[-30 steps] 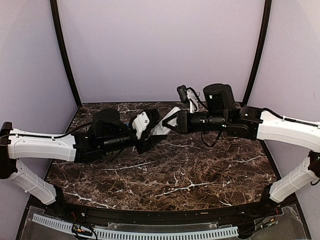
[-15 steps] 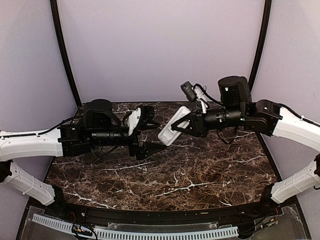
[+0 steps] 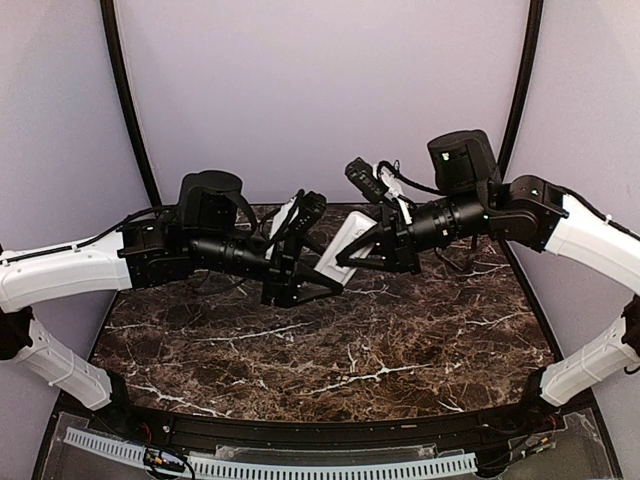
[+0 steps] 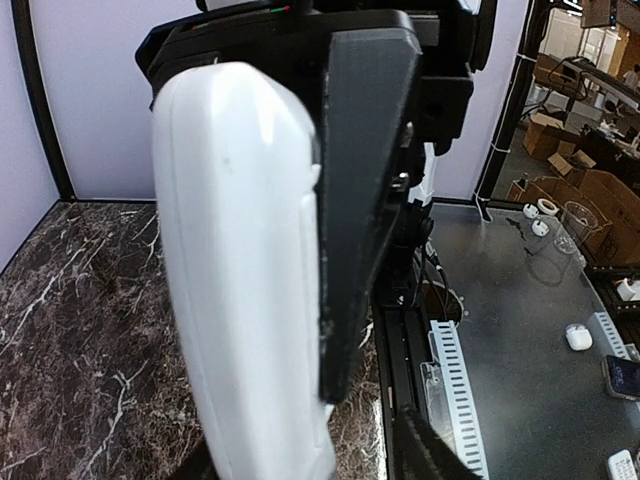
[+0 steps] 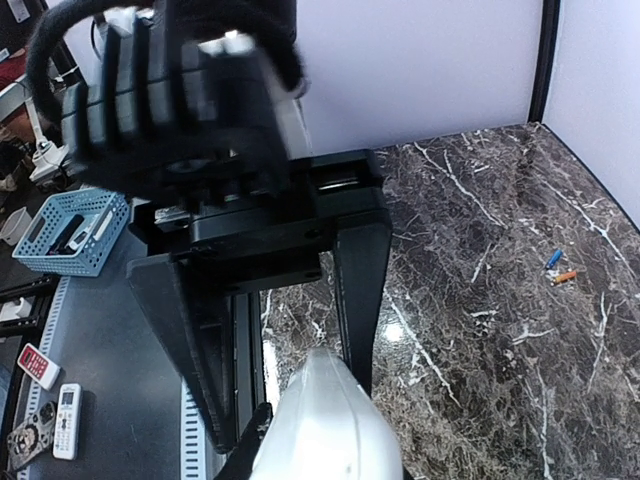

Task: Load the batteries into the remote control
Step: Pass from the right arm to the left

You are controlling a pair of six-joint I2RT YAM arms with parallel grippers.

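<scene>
The rounded white end of the remote control (image 5: 330, 425) fills the bottom centre of the frame. Just above it the left arm's two black fingers (image 5: 360, 290) stand apart, with marble showing between them and their blurred black housing at upper left. On the dark veined surface (image 5: 480, 330), near the right edge, a blue battery (image 5: 553, 258) and an orange battery (image 5: 565, 276) lie close together. At far left, off the marble, sit a blue basket (image 5: 70, 228) and a small white handset (image 5: 66, 420).

White remote control (image 4: 240, 280), blue battery (image 5: 553, 258), orange battery (image 5: 565, 276), brown white-veined marble table (image 3: 400, 350)
</scene>
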